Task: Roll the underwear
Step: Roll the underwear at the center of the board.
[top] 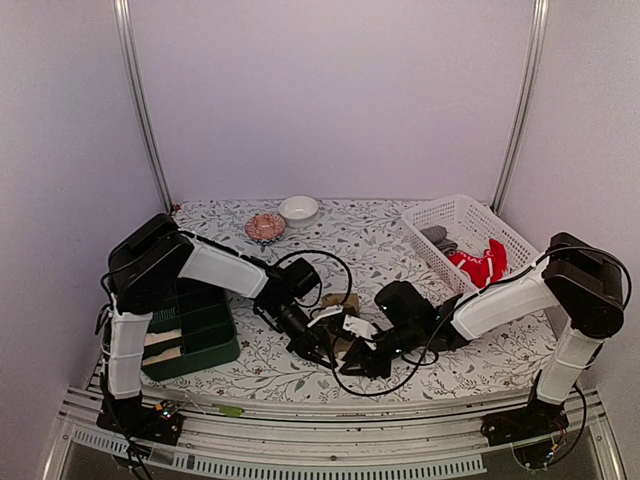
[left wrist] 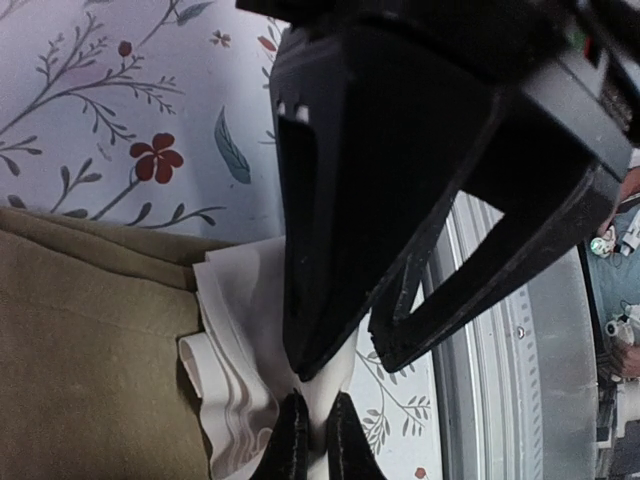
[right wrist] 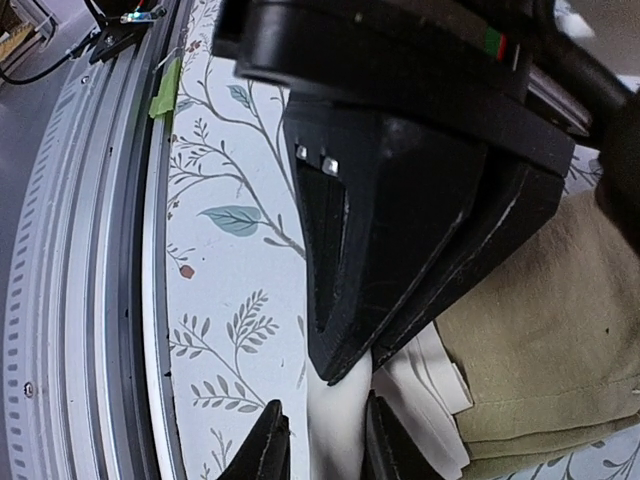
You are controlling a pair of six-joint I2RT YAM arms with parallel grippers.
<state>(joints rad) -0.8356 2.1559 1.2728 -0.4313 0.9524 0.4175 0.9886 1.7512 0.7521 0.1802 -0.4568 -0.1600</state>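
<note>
A khaki-tan underwear (left wrist: 90,350) with a white waistband (left wrist: 235,330) lies near the table's front edge, mostly hidden under both grippers in the top view (top: 345,303). My left gripper (left wrist: 312,425) (top: 318,345) is shut on a pinched fold of the white waistband. The right gripper (right wrist: 325,430) (top: 352,358) faces it tip to tip. Its jaws stand partly apart around the same white fold (right wrist: 335,420), and only one finger touches the cloth. The khaki cloth (right wrist: 540,330) lies beside it. A red underwear (top: 480,265) and a grey one (top: 437,237) sit in the white basket (top: 435,205).
The basket stands at the back right. A dark green bin (top: 205,350) is at the front left under the left arm. A white bowl (top: 298,208) and a pink-filled dish (top: 266,227) sit at the back. The table's metal front rail (right wrist: 90,300) runs close by both grippers.
</note>
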